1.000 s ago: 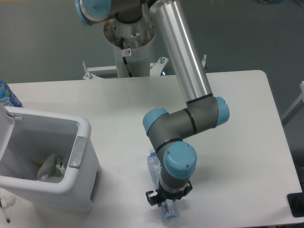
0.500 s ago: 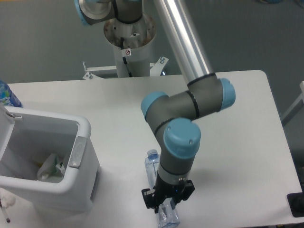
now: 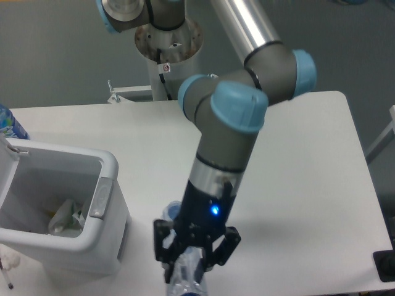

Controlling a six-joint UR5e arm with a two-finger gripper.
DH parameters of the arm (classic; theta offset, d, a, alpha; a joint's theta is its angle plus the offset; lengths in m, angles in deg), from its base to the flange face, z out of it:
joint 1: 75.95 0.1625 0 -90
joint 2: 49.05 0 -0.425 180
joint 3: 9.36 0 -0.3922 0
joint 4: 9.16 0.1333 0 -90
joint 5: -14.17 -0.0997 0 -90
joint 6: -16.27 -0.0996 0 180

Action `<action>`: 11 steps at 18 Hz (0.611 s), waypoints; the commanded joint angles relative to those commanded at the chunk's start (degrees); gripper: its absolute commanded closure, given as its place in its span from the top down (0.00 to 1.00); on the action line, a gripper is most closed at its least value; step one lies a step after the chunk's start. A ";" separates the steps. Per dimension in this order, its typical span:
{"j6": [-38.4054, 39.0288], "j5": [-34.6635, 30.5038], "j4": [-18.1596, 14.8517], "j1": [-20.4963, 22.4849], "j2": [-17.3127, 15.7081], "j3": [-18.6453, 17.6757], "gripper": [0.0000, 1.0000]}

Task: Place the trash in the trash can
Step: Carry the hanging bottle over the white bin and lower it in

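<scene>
Your claw (image 3: 190, 262) has its two dark fingers (image 3: 162, 246) clamped on the plastic bottle (image 3: 187, 276), one to each side of the clear body. They are only as far apart as the bottle is wide. The bottle looks lifted clear of the worktop (image 3: 296, 185) and hangs close to the camera, its lower end cut off by the bottom edge of the picture. A bit of blue shows just above the claw at the wrist; it is a light on the gripper.

Judge the bottle as light and probably empty, with thin walls that give under pressure and a smooth, slippery skin. A hold across the middle of the body, as you seem to have now, should carry it. Squeeze too hard and it may buckle and squirt out. It is long, so expect it to swing or tilt if the grip sits off its middle.

The trash can (image 3: 108, 169) stands open to the left of the claw, near but not touching. White crumpled paper (image 3: 65, 216) already lies inside it.
</scene>
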 joint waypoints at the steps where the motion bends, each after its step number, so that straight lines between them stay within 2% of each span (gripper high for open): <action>1: 0.00 1.23 0.18 0.00 -0.79 0.18 0.52; 5: 0.17 7.03 1.76 -0.79 -3.16 0.09 0.53; 11: 0.18 7.22 3.08 -7.37 -4.04 -0.96 0.54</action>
